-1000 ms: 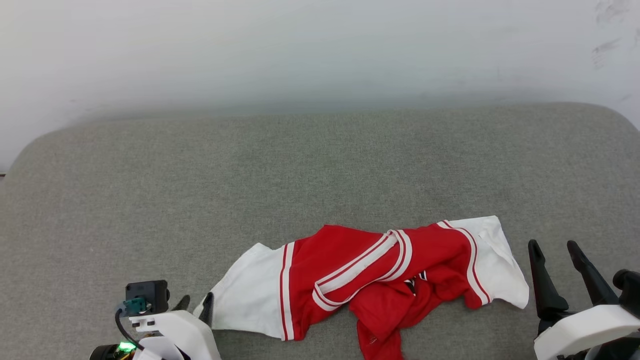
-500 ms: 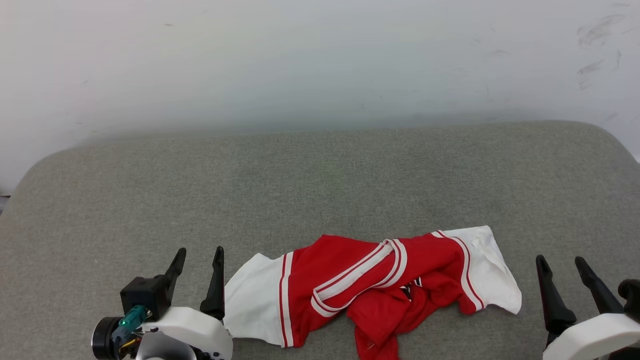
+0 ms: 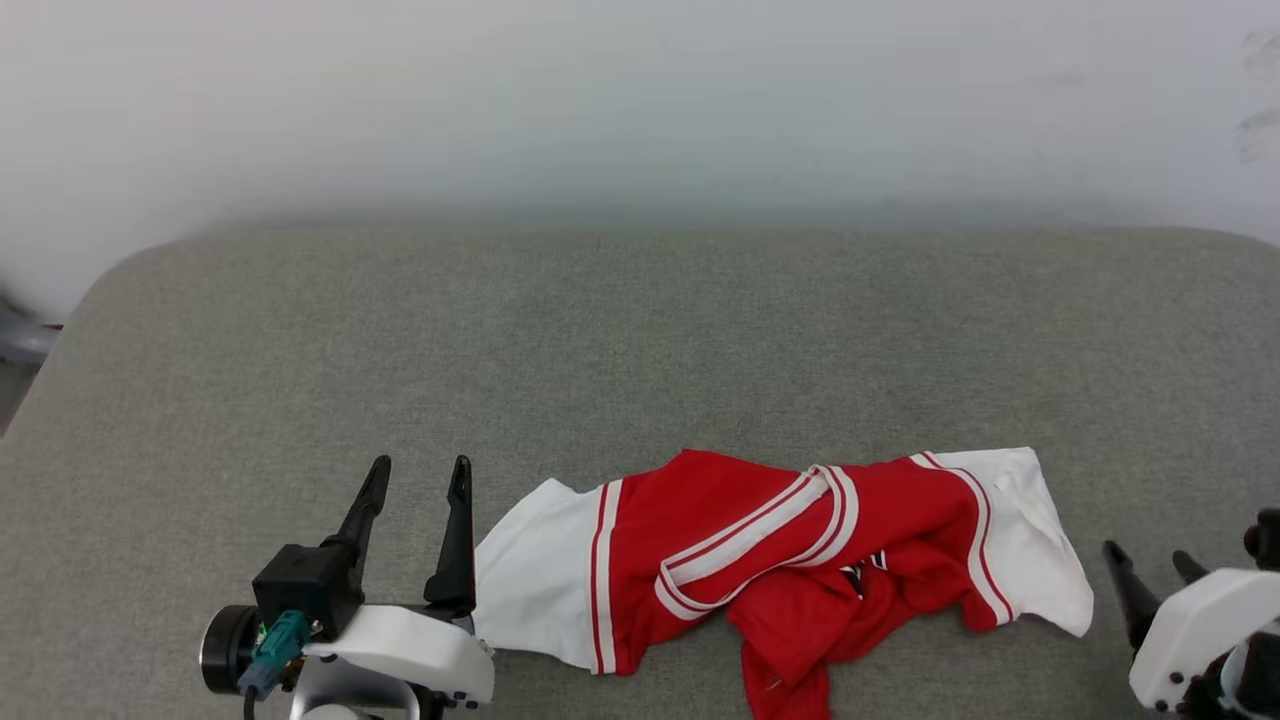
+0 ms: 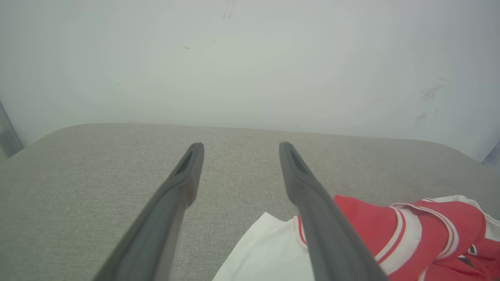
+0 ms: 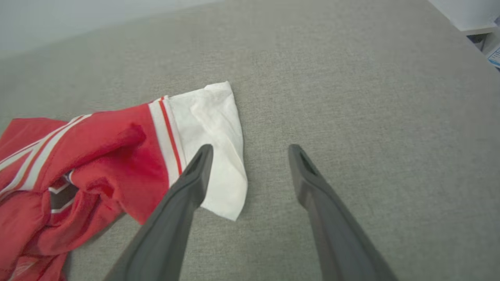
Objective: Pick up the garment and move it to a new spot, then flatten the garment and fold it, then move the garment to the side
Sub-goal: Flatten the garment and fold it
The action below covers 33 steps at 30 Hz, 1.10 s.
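Since a sec ago the left gripper [image 3: 421, 465] has opened wider: it was already more than half open, low at the garment's white end. Now it's up, w/ fingers spread wide and nothing between them. The camera shifted a bit too, so the garment only looks like it slid, but the right gripper really moved lower and turned.

Biggest thing is the plain off-white wall [image 3: 640, 100] at the back, smooth w/ a few scuff marks. Below it is a big grey woven-fabric cushion w/ rounded corners [image 3: 640, 330], w/ a coarse, matte texture.

The soft bright-red sports garment [image 3: 760, 540] lies on that cushion at the near edge, right of centre, between the two grippers. It's stretched left to right but not flat. There's a white panel at each end, each bordered by a double white stripe w/ a red line in it. A white-striped band runs diagonally across the red middle. The near side is bunched into crumpled red folds w/ a bit of dark-and-white print peeking out. It looks thin and floppy, and the right white end is wrinkled.

The left gripper's right finger sits just beside the left white panel; can't tell if it touches. The right gripper [image 3: 1146, 555] is at the lower right, past the right white end. Its dark tapered fingers are wide apart and it's holding nothing.
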Motion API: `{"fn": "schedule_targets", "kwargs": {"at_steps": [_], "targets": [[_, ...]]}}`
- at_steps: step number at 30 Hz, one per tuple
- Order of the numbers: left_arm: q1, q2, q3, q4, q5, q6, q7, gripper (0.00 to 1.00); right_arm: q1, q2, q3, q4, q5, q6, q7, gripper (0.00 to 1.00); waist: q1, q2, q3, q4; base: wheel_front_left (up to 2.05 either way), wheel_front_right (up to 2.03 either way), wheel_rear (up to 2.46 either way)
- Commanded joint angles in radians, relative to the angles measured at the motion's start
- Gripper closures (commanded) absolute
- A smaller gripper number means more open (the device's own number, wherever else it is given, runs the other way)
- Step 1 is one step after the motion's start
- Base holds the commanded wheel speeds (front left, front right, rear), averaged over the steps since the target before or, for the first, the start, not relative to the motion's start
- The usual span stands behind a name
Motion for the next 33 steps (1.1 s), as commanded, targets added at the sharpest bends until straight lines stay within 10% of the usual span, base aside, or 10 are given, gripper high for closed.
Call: {"fn": "schedule_targets", "kwargs": {"at_steps": [1,19,20,22,33], "targets": [[-0.013,-0.007,-0.001,-0.009,0.007,0.001,-0.005,0.00,-0.046,-0.028,0.009,0.029,0.014,0.000,0.037,0.00,0.0000,0.0000,0.035,0.030,0.00,0.00,0.00],[-0.135,-0.113,0.010,0.028,0.048,-0.080,-0.011,0.00,-0.371,-0.253,0.289,0.400,0.191,0.000,0.402,0.00,0.0000,0.0000,0.253,0.133,0.00,0.00,0.00],[-0.132,-0.116,0.013,0.037,0.046,-0.083,-0.011,0.00,-0.363,-0.250,0.296,0.417,0.200,0.000,0.421,0.52,0.0000,0.0000,0.253,0.133,0.00,0.00,0.00],[-0.129,-0.120,0.019,0.048,0.047,-0.092,-0.011,0.00,-0.354,-0.246,0.305,0.431,0.220,0.000,0.433,1.00,0.0000,0.0000,0.251,0.132,0.00,0.00,0.00],[-0.122,-0.042,0.032,0.103,-0.027,-0.125,0.176,0.00,-0.380,-0.268,0.264,0.331,0.217,0.000,0.296,1.00,0.0000,0.0000,0.176,0.098,0.00,0.00,0.00]]}}
